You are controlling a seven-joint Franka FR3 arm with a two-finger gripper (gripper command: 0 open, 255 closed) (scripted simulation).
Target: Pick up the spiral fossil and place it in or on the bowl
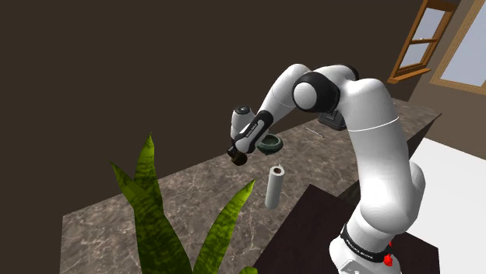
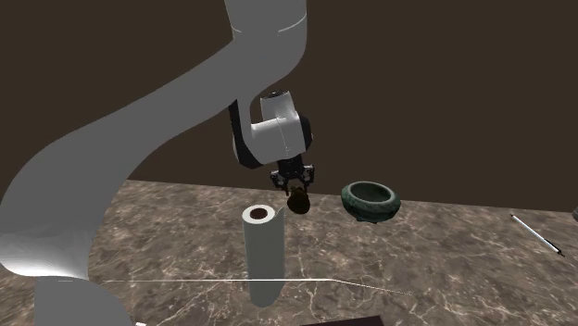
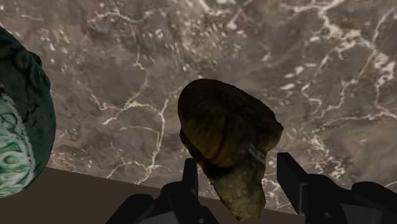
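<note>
Wrist view: clamping the fossil (image 3: 226, 137) in the claw (image 3: 238, 175), holding it aloft over the tabletop (image 3: 305, 63), its bulk jutting out ahead. Apparently carrying toward the bowl (image 3: 19, 127), just beside the claw and not yet underneath. Next, likely needing a shift over the rim, then lowering and letting go.

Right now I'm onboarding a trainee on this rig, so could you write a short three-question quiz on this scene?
1. True or false: the jaws clasp the brown spiral fossil, holding it clear of the marble counter.
2. Multiple choice: the green bowl holds A) the fossil, B) nothing visible, C) a pen.
3. Fill in: the white roll stands ____ on the counter.

Key: 1 true; 2 B; 3 upright.
</note>
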